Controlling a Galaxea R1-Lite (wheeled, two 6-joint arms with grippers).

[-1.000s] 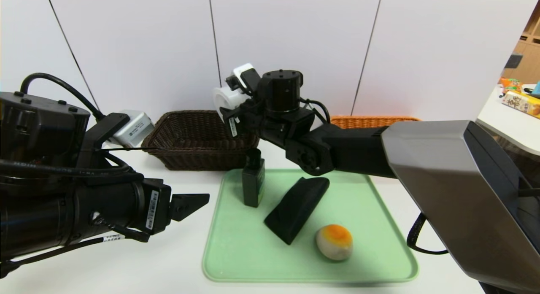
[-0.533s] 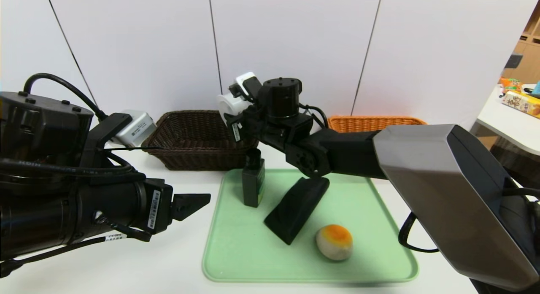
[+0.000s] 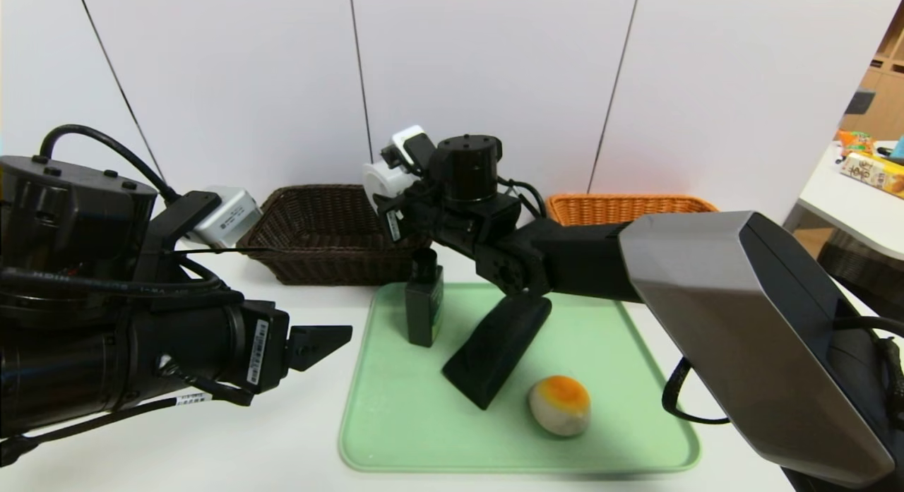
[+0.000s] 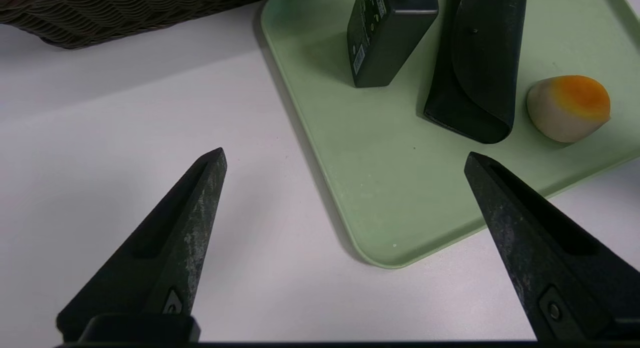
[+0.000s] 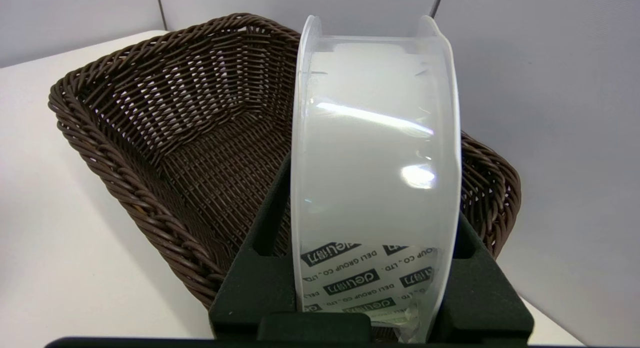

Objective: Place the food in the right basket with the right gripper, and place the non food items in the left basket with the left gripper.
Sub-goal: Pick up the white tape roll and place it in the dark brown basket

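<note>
My right gripper (image 3: 381,185) (image 5: 372,198) is shut on the white round roll (image 3: 378,173) (image 5: 375,138) with a printed label, held on edge above the right end of the dark brown left basket (image 3: 325,231) (image 5: 165,138). The orange right basket (image 3: 621,204) shows behind the right arm. On the green tray (image 3: 409,421) (image 4: 400,188) stand the dark green bottle (image 3: 424,305) (image 4: 385,33), the black glasses case (image 3: 498,347) (image 4: 475,63) and the bun (image 3: 560,405) (image 4: 567,108). My left gripper (image 3: 318,340) (image 4: 345,158) hovers open and holds nothing, over the table just left of the tray.
Both baskets stand against the white wall at the back of the white table. A side table with colourful packages (image 3: 872,171) is at the far right. The right arm's forearm reaches across above the tray's back edge.
The right arm's forearm has shifted a little to the left, and the roll has barely moved over the brown basket's end. The left arm and the tray's things are unchanged.
</note>
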